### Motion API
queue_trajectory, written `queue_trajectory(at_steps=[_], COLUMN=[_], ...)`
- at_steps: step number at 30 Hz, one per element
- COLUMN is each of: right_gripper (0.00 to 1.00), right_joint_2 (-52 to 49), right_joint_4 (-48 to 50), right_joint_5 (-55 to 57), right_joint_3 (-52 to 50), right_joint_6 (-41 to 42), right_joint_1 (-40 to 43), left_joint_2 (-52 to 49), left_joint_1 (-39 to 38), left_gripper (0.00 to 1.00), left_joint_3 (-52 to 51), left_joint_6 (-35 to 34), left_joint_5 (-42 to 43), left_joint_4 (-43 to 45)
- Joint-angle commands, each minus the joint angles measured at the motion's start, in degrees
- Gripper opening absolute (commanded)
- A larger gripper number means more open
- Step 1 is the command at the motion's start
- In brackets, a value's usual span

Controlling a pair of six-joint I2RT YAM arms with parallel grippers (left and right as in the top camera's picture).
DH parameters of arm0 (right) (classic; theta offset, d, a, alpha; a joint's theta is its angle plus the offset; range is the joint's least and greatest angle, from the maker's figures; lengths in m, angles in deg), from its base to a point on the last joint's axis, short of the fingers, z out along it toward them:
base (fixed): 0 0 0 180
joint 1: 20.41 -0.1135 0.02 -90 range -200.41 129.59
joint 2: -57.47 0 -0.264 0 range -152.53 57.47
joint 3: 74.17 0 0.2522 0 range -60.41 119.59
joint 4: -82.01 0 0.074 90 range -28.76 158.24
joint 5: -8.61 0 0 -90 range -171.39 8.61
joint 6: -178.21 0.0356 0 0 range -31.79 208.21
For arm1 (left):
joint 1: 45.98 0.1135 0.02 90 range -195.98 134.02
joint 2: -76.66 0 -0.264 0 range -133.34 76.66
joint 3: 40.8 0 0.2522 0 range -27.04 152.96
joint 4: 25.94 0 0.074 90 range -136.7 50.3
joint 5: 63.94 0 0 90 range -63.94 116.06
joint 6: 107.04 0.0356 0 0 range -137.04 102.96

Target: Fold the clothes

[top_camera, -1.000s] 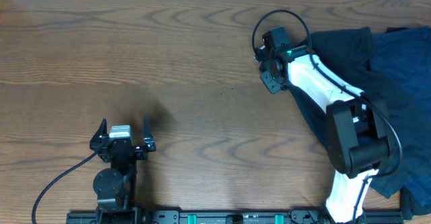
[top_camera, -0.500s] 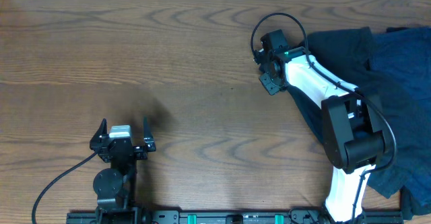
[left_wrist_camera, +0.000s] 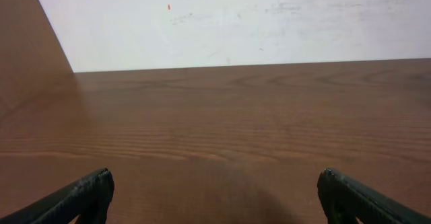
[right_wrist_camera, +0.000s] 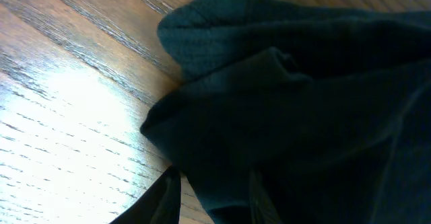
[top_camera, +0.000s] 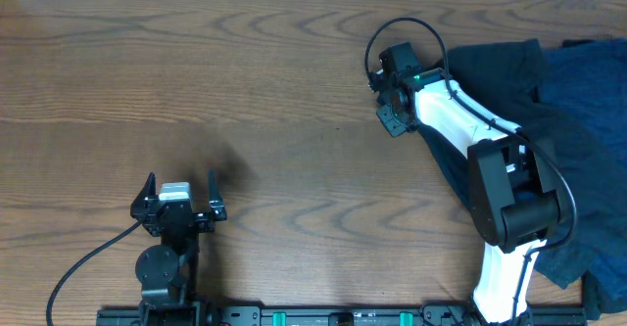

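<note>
The dark T-shirt (right_wrist_camera: 289, 109) lies crumpled at the right of the overhead view. It touches a bluer garment (top_camera: 588, 81) at the far right edge, and its nearest corner reaches toward the middle of the surface (top_camera: 245, 91). The right hand (right_wrist_camera: 212, 200) sits at that corner, in the upper middle of the overhead frame. Its wrist view shows 2 fingers low in the picture with a fold of cloth between them, but it cannot be told whether they pinch it yet. The left hand (top_camera: 180, 181) is spread wide at the lower left, empty and well apart from the cloth.

The step in hand looks like gripping the shirt's edge to draw it onto bare wood. Done well, the fingers would catch 1 layer near the hem rather than a bunched lump and close firmly before pulling. They would then drag low and slowly leftward, so the shirt spreads flat without towing the bluer garment.
</note>
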Motion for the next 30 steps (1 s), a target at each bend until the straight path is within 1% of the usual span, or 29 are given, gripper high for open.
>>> queue_trajectory(at_steps=[1, 2, 3, 5, 6, 11, 17, 23, 30], right_gripper=[0.32, 0.29, 0.24, 0.06, 0.01, 0.01, 0.01, 0.01, 0.01], right_joint_2=[-0.5, -0.5, -0.5, -0.5, -0.5, 0.1, 4.4, 10.6, 14.9], right_joint_4=[0.3, 0.3, 0.4, 0.5, 0.5, 0.2, -1.6, -4.2, -5.3], right_joint_5=[-2.4, -2.6, -2.6, -2.5, -2.5, -3.0, -11.1, -15.7, -14.6], right_joint_3=[-0.1, -0.1, -0.1, -0.1, -0.1, -0.1, -0.1, -0.1, -0.1], right_joint_6=[0.8, 0.8, 1.0, 1.0, 1.0, 3.8, 4.0, 4.0, 3.7], right_joint_1=[0.1, 0.1, 0.1, 0.1, 0.1, 0.1, 0.1, 0.1, 1.8], left_joint_2=[0.3, 0.3, 0.3, 0.3, 0.3, 0.3, 0.3, 0.3, 0.3], left_joint_1=[0.2, 0.2, 0.2, 0.2, 0.2, 0.2, 0.2, 0.2, 0.2], left_gripper=[0.98, 0.98, 0.98, 0.98, 0.98, 0.98, 0.98, 0.98, 0.98], left_joint_3=[-1.5, -1.5, -1.5, -1.5, -1.5, -1.5, -1.5, -1.5, -1.5], left_joint_6=[0.5, 0.5, 0.5, 0.5, 0.5, 0.5, 0.5, 0.5, 0.5], left_joint_5=[-1.2, -1.2, -1.2, -1.2, -1.2, -1.2, -1.2, -1.2, -1.2], left_joint_4=[-1.5, -1.5, -1.5, -1.5, -1.5, -1.5, -1.5, -1.5, -1.5])
